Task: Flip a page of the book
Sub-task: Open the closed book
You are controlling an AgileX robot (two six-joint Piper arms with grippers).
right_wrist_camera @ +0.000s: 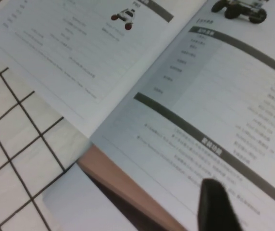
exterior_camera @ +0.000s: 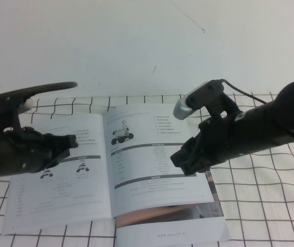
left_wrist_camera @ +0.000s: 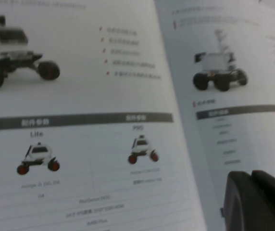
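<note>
**Right claw parted over the lifted page**

The book lies open on the gridded cloth covering the bench, spine roughly centred between the arms. The right-hand page, showing a wheeled robot with a mast and two grey bars, rides slightly raised above the sheets beneath, a brown-toned leaf visible under its lower corner. The right claw hangs over that page's outer edge, fingers spread apart, pinching nothing. The left claw sits over the left-hand page, probably to steady the booklet; it is shut.
</note>
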